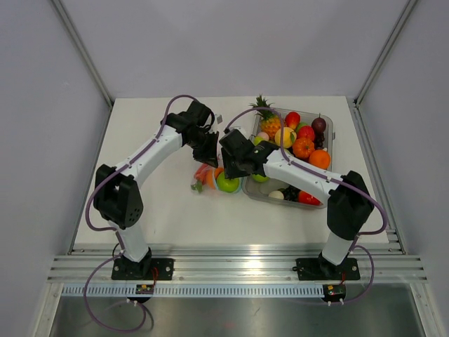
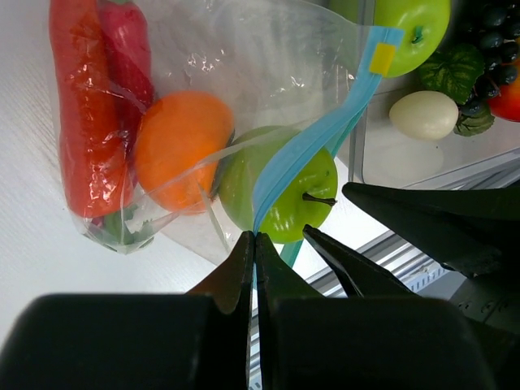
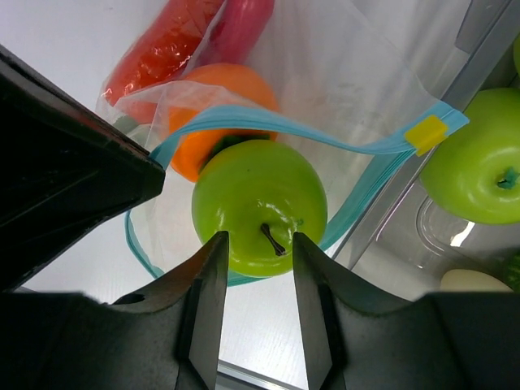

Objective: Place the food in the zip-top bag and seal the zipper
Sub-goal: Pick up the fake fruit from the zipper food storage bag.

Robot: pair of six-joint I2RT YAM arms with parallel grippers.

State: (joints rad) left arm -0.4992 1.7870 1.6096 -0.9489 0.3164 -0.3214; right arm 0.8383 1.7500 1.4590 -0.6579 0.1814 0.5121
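The clear zip-top bag (image 1: 203, 177) lies on the white table left of the tray. Inside it are a long red chili (image 2: 85, 106) and an orange piece (image 2: 175, 150). A green apple (image 3: 256, 195) sits in its open mouth. My left gripper (image 2: 254, 236) is shut on the light-blue zipper (image 2: 325, 134) and holds one lip up. My right gripper (image 3: 257, 236) is open, its fingertips just above the apple on either side of the stem. The zipper (image 3: 325, 142) loops open around the apple and has a yellow tab (image 3: 428, 134) at its end.
A rigid clear tray (image 1: 328, 130) stands right of the bag, touching it. It holds a pineapple (image 1: 266, 118), oranges, red fruit, dark grapes, a white egg (image 2: 422, 114) and another green apple (image 3: 475, 162). A metal rail (image 1: 231, 267) runs along the table's near edge.
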